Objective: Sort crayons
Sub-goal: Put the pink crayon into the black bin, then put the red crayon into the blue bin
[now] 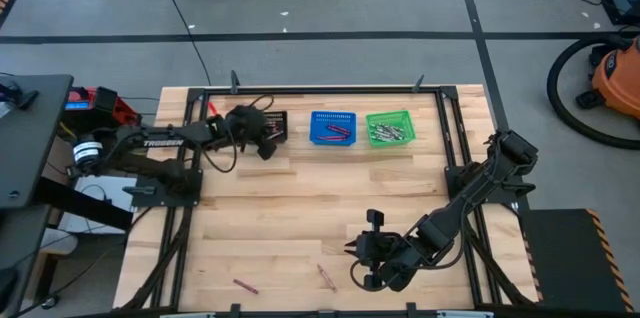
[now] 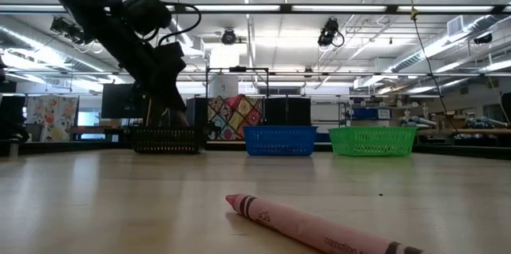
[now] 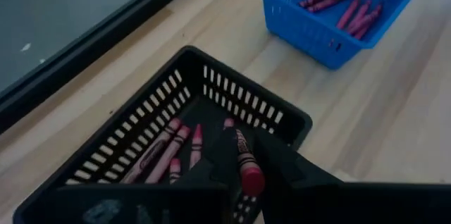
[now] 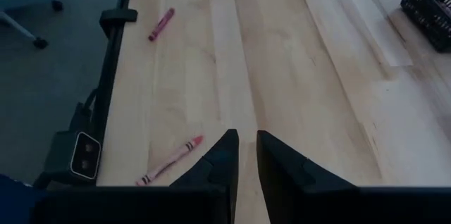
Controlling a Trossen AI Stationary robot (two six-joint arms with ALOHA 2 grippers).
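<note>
My left gripper (image 3: pixel 238 155) is over the black basket (image 3: pixel 232 101) at the far left of the table, shut on a red crayon (image 3: pixel 248 175). Several red and pink crayons (image 3: pixel 165 155) lie on that basket's floor. Magenta crayons (image 3: pixel 352 9) lie in the blue basket (image 1: pixel 333 128), and pale ones in the green basket (image 1: pixel 390 127). My right gripper (image 4: pixel 246 143) hovers near the table's front edge, narrowly open with nothing between its fingers. Two loose crayons (image 1: pixel 245 286) (image 1: pixel 325 276) lie flat on the wood near it; one (image 2: pixel 319 226) fills the low view's foreground. My left gripper pinches the red crayon's paper-wrapped body (image 3: pixel 242 150) between its two fingers. The crayon lies along the fingers, its flat end (image 3: pixel 251 181) back toward the wrist and its other end pointing out over the basket. The fingers slant downward into the basket's opening.
The three baskets stand in a row along the far edge, black (image 1: pixel 275 121), blue, green. A dark metal frame (image 1: pixel 445 128) borders the table. The wide middle of the wooden top (image 1: pixel 320 203) holds nothing.
</note>
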